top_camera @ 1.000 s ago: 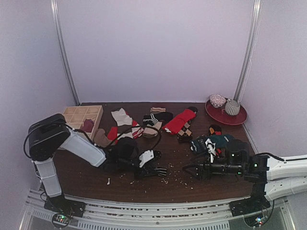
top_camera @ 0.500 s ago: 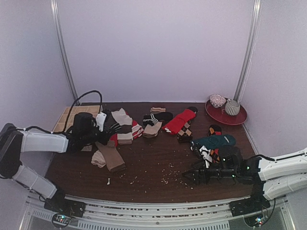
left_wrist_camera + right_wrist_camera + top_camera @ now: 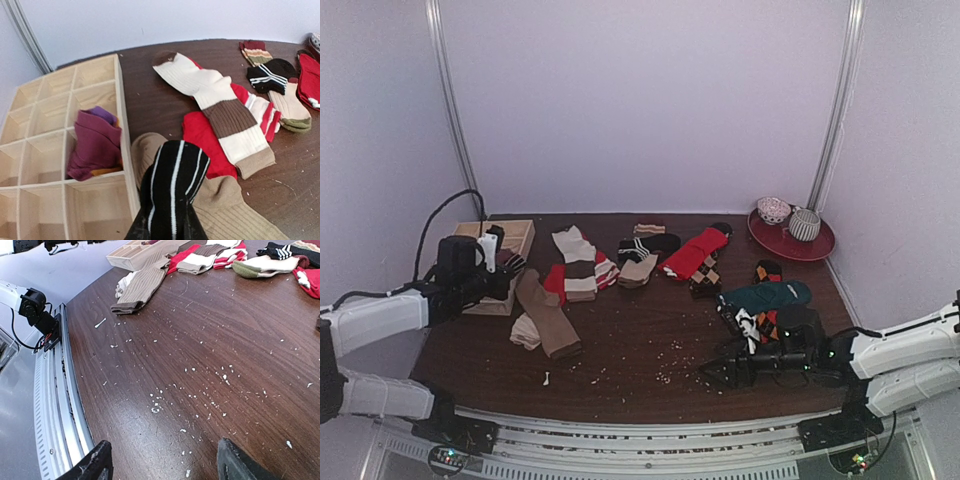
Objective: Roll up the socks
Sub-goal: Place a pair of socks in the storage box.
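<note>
Left tool (image 3: 163,233) clamps a striped sock (image 3: 172,185) beside the box rim (image 3: 123,145); right tool (image 3: 165,465) gapes near the table edge (image 3: 80,340).

No text, label or number is readable.

Sock (image 3: 95,145) in box (image 3: 122,125) at left, plate (image 3: 820,246) far right

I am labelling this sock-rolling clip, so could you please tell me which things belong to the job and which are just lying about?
Job: striped sock in the left hand; magenta sock in the wooden box; cream-brown sock; tan sock; red sock; teal sock.
Lying about: red plate with a patterned bowl and a striped cup; crumbs.
</note>
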`<state>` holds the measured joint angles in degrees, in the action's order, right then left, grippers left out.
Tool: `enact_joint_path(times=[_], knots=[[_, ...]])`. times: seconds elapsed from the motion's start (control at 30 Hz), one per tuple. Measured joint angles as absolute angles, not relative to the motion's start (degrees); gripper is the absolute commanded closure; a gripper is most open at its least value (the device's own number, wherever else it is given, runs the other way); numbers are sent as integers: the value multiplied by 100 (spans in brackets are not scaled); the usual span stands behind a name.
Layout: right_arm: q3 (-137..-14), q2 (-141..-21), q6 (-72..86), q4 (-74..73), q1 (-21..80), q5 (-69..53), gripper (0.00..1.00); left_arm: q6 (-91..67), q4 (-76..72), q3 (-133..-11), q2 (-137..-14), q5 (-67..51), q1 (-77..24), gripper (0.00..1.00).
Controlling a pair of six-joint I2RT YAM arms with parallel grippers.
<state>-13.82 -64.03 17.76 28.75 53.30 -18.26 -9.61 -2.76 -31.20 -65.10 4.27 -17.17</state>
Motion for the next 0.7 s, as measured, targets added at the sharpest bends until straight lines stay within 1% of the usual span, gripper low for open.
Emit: enact_joint_path(times=[0.13, 0.27, 0.43, 0.6, 0.7], knots=[[-1345, -6744, 1728, 3135, 5242, -2067, 30, -657, -255, -3122, -6027, 845, -1529, 100], [-1345, -7043, 1704, 3411, 5186, -2414, 31, -344, -283, -3197, -5988, 1024, -757, 100], [-1313, -7017, 1715, 3614, 5170, -2714, 30, 167, -261, -3575, -6698, 753, 189, 100], [-1186, -6761, 1737, 3701, 5170, -2797, 30, 928, 80, -4423, -7743, 222, 515, 100], [-1160, -6707, 1737, 3704, 5170, -2829, 30, 1166, 202, -4727, -8047, -294, 781, 100]])
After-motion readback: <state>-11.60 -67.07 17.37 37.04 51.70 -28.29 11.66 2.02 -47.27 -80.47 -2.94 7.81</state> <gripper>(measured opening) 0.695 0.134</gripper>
